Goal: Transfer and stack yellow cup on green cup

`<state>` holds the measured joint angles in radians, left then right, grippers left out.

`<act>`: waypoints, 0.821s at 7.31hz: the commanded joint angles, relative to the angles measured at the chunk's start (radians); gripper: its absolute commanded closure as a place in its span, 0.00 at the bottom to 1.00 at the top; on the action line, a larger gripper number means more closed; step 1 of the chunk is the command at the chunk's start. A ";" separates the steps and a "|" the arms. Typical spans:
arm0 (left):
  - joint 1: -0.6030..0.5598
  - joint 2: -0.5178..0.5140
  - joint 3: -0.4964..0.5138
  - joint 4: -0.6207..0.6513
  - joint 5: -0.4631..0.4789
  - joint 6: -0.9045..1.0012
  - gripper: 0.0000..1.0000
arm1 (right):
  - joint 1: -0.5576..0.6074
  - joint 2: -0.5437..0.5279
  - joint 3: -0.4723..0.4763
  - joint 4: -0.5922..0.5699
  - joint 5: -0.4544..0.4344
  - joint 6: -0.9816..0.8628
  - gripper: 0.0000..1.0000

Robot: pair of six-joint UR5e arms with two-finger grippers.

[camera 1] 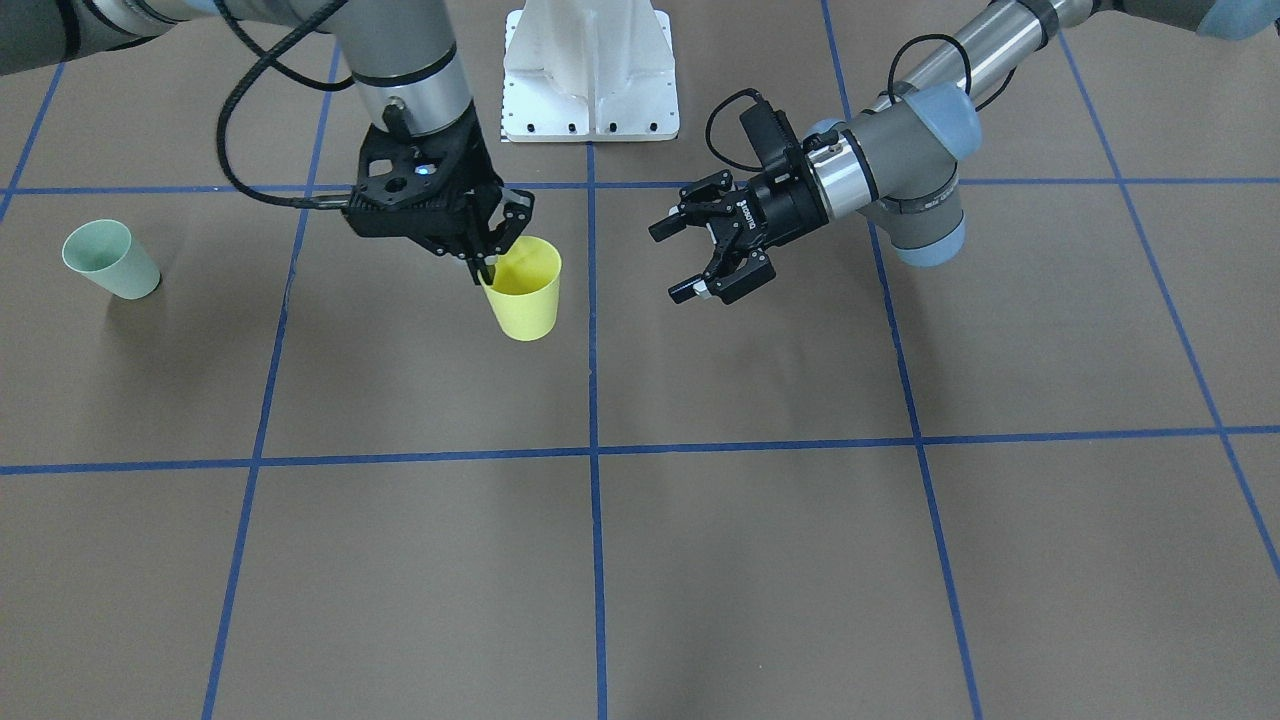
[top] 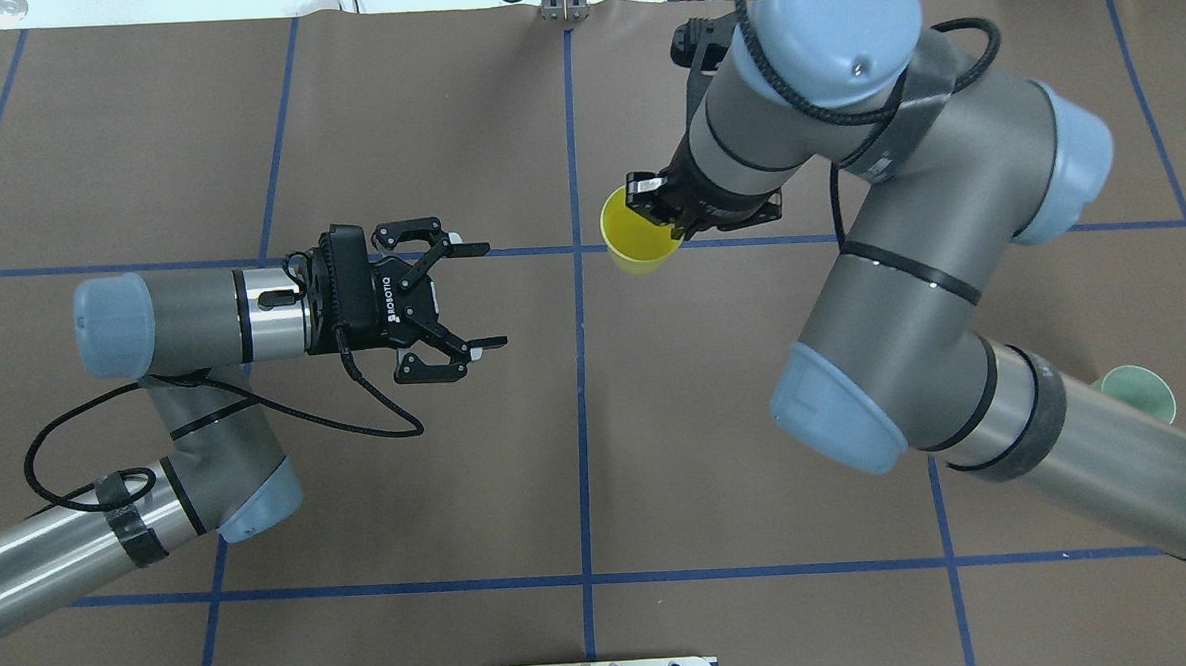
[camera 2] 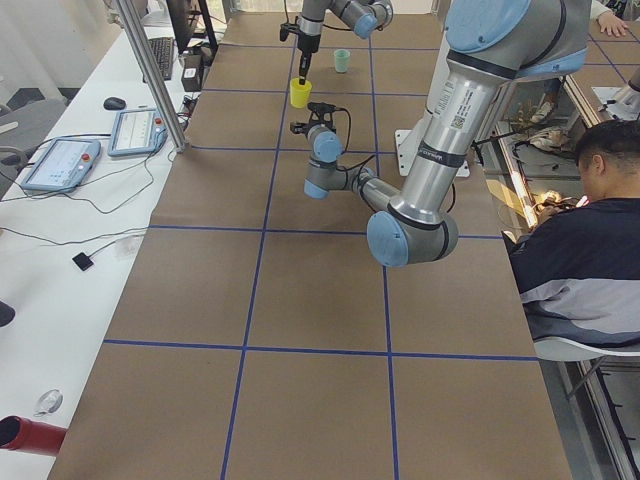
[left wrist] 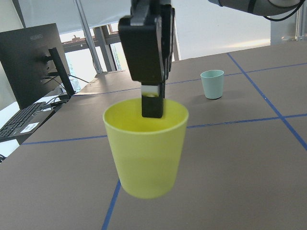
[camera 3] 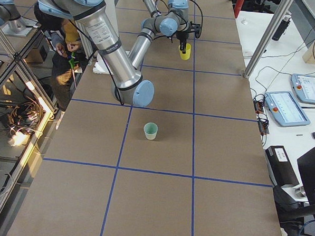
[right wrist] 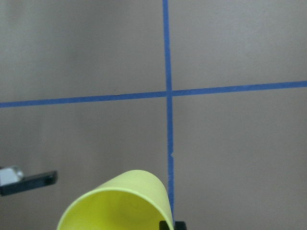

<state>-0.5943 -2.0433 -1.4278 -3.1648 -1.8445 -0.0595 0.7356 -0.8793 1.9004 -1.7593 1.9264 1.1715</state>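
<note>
My right gripper is shut on the rim of the yellow cup, one finger inside and one outside. It holds the cup upright near the table's middle, lifted well clear of the surface. The cup also shows in the overhead view, the left wrist view and the right wrist view. My left gripper is open and empty, level with the cup, a short gap away and pointing at it. The green cup stands upright and alone far out on my right side, partly hidden behind my right arm in the overhead view.
The white robot base stands behind the cups. Blue tape lines grid the brown table. An operator sits beside the table, and control tablets lie on a side bench.
</note>
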 commanded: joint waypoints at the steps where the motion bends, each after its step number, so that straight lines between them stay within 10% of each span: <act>1: -0.008 -0.002 0.004 0.053 0.097 0.000 0.01 | 0.134 -0.055 -0.003 -0.006 0.062 -0.126 1.00; 6: -0.184 0.121 -0.006 0.320 0.240 0.003 0.01 | 0.251 -0.152 -0.001 -0.019 0.094 -0.358 1.00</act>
<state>-0.7158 -1.9681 -1.4310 -2.9246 -1.6051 -0.0555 0.9712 -1.0206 1.8993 -1.7775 2.0177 0.8487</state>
